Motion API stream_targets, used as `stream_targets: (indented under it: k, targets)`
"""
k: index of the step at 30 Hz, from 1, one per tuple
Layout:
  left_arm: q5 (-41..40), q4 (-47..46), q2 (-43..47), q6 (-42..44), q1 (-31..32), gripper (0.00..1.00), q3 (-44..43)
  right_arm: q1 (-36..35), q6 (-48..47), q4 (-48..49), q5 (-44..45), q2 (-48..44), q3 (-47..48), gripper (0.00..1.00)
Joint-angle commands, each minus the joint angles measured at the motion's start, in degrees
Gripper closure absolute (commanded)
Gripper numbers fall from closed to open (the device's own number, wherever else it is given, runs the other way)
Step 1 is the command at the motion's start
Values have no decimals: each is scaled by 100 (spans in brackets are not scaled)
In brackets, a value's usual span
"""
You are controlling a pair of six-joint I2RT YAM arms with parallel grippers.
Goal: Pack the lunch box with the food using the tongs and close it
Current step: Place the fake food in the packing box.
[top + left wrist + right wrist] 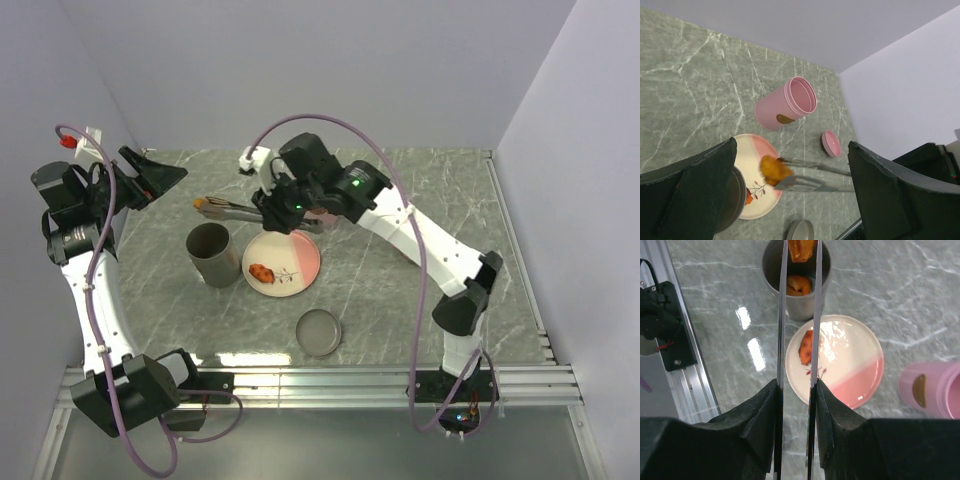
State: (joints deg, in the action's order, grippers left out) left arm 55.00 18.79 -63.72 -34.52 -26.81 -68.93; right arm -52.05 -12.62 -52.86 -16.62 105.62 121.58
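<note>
My right gripper (272, 205) (797, 385) is shut on the silver tongs (232, 209) (781, 315), squeezing both arms together. The tong tips pinch an orange-brown food chunk (801, 249) (774, 170) in the air above the far rim of the grey cylindrical lunch box (212, 255) (797, 302). Another chunk (799, 285) lies inside the box. One more chunk (261, 272) (806, 346) rests on the white and pink plate (295, 255) (845, 355). The grey lid (319, 331) lies near the front edge. My left gripper (160, 175) (792, 145) hangs open at the far left, holding nothing.
A pink cylindrical container (787, 102) (932, 390) stands upright beyond the plate, with its pink lid (831, 143) lying apart from it. Walls close in the table on three sides. A metal rail (320, 378) runs along the near edge.
</note>
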Motion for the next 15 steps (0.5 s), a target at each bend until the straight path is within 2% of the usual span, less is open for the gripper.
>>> stream_targets:
  k: [1,15]
  targets:
    - [-16,-42,-26,104,-35,1,-288,-209,49,-84,-8,353,506,65]
    - [46,-95,-79,77,-61,0,-332,-385,58,-84,115,767,604,56]
